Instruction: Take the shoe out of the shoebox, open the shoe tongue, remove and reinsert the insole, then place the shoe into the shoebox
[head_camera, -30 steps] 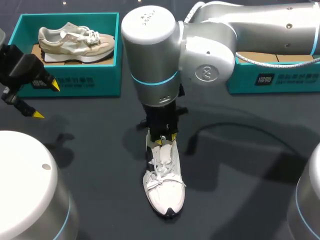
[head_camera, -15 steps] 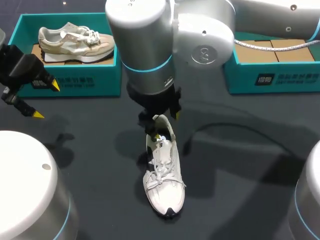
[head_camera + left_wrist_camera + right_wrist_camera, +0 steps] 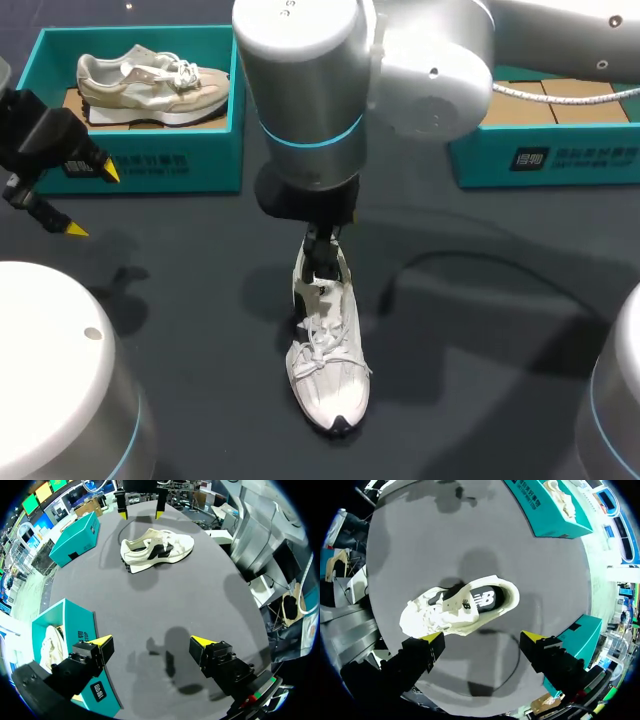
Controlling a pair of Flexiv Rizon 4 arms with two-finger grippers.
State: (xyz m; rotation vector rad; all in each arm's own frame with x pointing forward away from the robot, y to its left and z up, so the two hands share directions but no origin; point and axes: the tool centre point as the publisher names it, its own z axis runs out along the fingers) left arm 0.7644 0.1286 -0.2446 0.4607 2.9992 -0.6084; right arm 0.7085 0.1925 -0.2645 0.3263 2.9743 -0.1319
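A white laced shoe lies on the dark table, toe toward the front edge. In the right wrist view the white shoe is ahead of my right gripper, which stands open and holds nothing. The shoe's tongue sticks up, and a dark insole shows in the opening. In the head view my right gripper hangs over the heel end, mostly hidden by its wrist. My left gripper is open at the far left, away from the shoe. From it the white shoe lies far ahead.
A teal shoebox at the back left holds a beige shoe. A second teal shoebox stands at the back right, partly behind my right arm. Dark table surface surrounds the white shoe.
My right gripper opened, let go of the shoe's heel opening and rose above it. The shoe stayed put. The left arm has not moved.
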